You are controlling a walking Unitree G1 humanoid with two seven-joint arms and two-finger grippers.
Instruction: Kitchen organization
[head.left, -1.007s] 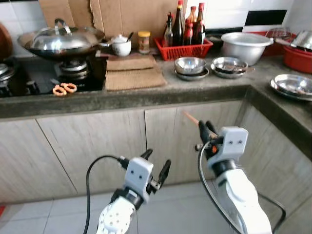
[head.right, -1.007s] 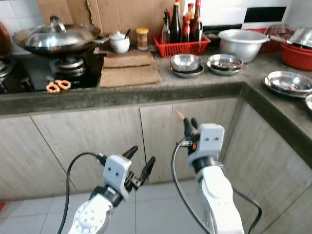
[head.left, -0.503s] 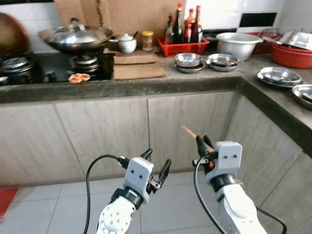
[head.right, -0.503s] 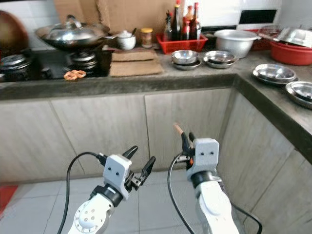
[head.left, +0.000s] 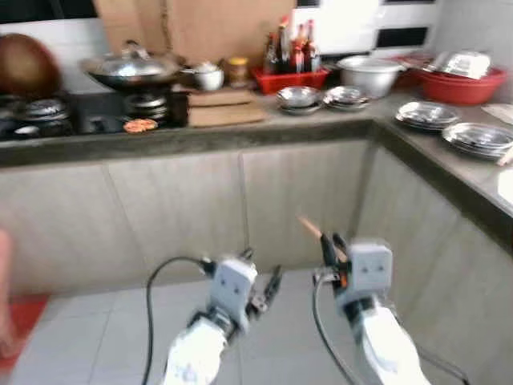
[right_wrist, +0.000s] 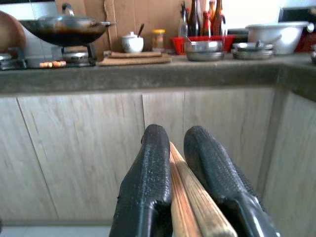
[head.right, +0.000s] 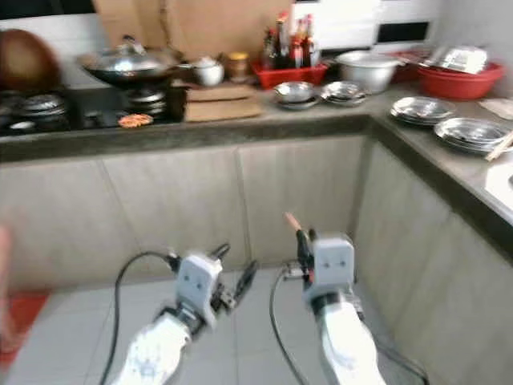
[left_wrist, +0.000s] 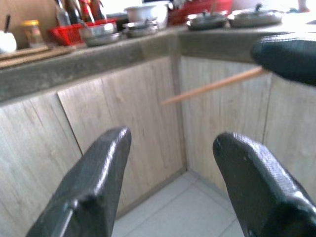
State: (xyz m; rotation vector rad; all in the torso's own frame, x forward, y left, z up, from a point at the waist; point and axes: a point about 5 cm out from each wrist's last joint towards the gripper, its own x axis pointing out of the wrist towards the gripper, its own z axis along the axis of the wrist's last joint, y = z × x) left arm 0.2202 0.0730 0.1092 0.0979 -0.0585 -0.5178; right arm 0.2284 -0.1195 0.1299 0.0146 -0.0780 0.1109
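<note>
My right gripper (head.left: 330, 243) is held out low in front of the cabinet doors, shut on a pair of wooden chopsticks (head.left: 309, 227) that jut up and to the left past its fingers. In the right wrist view the chopsticks (right_wrist: 190, 200) lie clamped between the two black fingers (right_wrist: 148, 173). My left gripper (head.left: 261, 269) hangs beside it, open with nothing between its fingers (left_wrist: 94, 182). In the left wrist view the chopsticks (left_wrist: 212, 86) cross ahead of the cabinet.
An L-shaped stone counter (head.left: 240, 132) carries a lidded wok (head.left: 132, 68), orange scissors (head.left: 141, 125), a red basket of bottles (head.left: 290, 76), steel bowls (head.left: 298, 96) and plates (head.left: 429, 115). A red mat (head.left: 24, 313) lies on the tiled floor at left.
The camera has backed away from the counter, so it looks farther off and more of the right-hand counter shows. The left gripper keeps its pose, the right one has lowered; the view is now blurred.
</note>
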